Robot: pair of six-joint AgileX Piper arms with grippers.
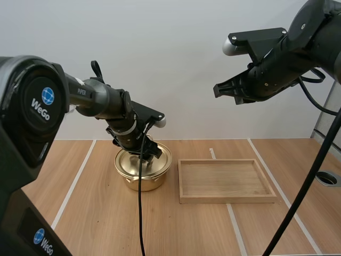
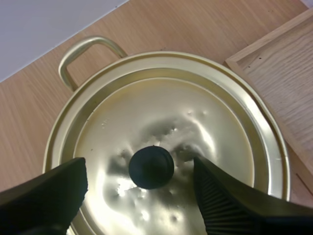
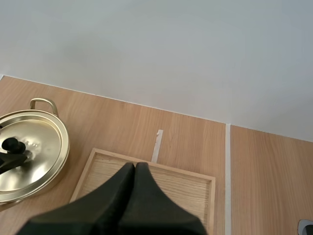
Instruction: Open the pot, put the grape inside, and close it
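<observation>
Fingers of the left end effector (image 2: 139, 169) apart astride the lidded pot (image 2: 166, 98)'s upward-pointing knob (image 2: 151, 167); right end effector (image 3: 135, 169) together, high over the surface (image 1: 96, 213).

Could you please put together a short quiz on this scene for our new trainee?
1. True or false: the lid is already off the pot.
2. At the lid's black knob, the fingers of the left gripper are:
A. pinched on it
B. open, one on each side of it
C. shut together as one wedge
3. Fill in: the right gripper, raised in the air, has its fingers ____.

Key: 1 false, the lid sits on the pot; 2 B; 3 shut.
</observation>
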